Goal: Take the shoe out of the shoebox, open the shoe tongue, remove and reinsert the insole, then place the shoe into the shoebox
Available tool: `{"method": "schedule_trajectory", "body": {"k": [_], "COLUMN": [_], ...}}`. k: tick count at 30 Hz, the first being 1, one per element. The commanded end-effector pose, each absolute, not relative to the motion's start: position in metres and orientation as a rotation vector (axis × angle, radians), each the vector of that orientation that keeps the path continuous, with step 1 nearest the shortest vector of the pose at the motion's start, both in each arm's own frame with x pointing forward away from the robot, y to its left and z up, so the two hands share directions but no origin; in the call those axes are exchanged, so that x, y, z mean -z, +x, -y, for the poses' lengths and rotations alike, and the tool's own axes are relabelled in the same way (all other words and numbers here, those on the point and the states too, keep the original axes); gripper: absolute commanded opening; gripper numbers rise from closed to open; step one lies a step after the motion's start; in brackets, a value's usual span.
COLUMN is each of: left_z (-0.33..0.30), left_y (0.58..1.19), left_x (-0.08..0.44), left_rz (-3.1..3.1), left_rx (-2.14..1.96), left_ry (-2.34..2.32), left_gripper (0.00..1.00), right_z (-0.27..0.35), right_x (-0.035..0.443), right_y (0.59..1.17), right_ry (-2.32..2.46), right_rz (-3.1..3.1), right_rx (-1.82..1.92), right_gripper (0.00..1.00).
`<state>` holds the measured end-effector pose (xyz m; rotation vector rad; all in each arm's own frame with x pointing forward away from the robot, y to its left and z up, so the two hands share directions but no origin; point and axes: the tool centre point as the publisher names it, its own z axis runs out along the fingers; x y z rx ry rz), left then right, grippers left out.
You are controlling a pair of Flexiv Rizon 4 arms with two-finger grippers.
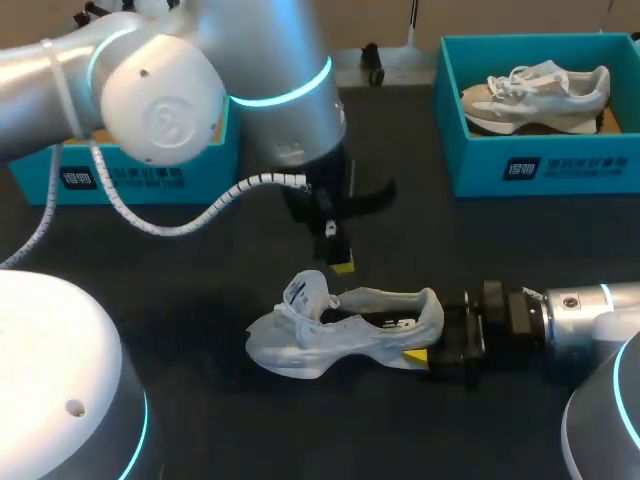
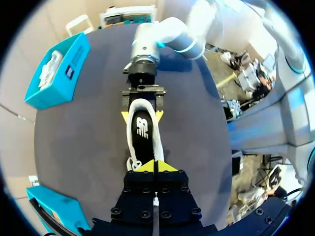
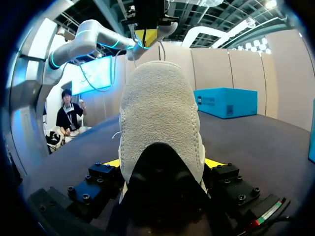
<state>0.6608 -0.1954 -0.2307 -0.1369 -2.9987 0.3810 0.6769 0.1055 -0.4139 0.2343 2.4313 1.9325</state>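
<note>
A white mesh shoe [image 1: 340, 330] lies on the dark table with its tongue [image 1: 305, 290] raised. The left wrist view looks down into the shoe [image 2: 142, 132] and shows its black insole [image 2: 141, 127]. My right gripper [image 1: 428, 335] is shut on the heel, one yellow tip on each side. In the right wrist view the heel [image 3: 160, 123] fills the space between that gripper's [image 3: 162, 164] fingers. My left gripper [image 1: 340, 262] hangs well above the shoe's opening, with its yellow tips pressed together [image 2: 154, 166]. From the right wrist it appears overhead as the left gripper [image 3: 146, 34].
A teal shoebox [image 1: 545, 160] at the back right holds a second, beige shoe [image 1: 535, 95]. Another teal box [image 1: 130, 170] stands at the back left, partly behind my left arm. In the left wrist view the shoebox [image 2: 59, 73] lies off to one side.
</note>
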Motion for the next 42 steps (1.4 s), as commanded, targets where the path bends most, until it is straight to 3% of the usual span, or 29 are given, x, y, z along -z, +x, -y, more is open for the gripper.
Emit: {"method": "schedule_trajectory", "body": {"k": [1,13,25,42], "left_z": [0.209,0.209,0.242,0.247], "left_y": [0.662,0.662,0.651,0.655], "left_x": [0.243,0.244,0.3,0.314], "left_rz": [2.978,2.972,3.004,3.011], "left_rx": [-0.367,-0.369,-0.205,-0.2], "left_ry": [-0.181,-0.186,-0.312,-0.26], "left_gripper": [0.0,0.0,0.0,0.0], "right_z": [-0.107,-0.107,-0.107,-0.107], "right_x": [0.413,0.413,0.413,0.413], "right_y": [0.677,0.677,0.677,0.677], "right_ry": [0.238,0.238,0.238,0.238], "right_rz": [-2.433,-2.433,-2.433,-2.433], "right_rx": [-1.927,-1.927,-1.927,-1.927], "right_gripper": [0.0,0.0,0.0,0.0]}}
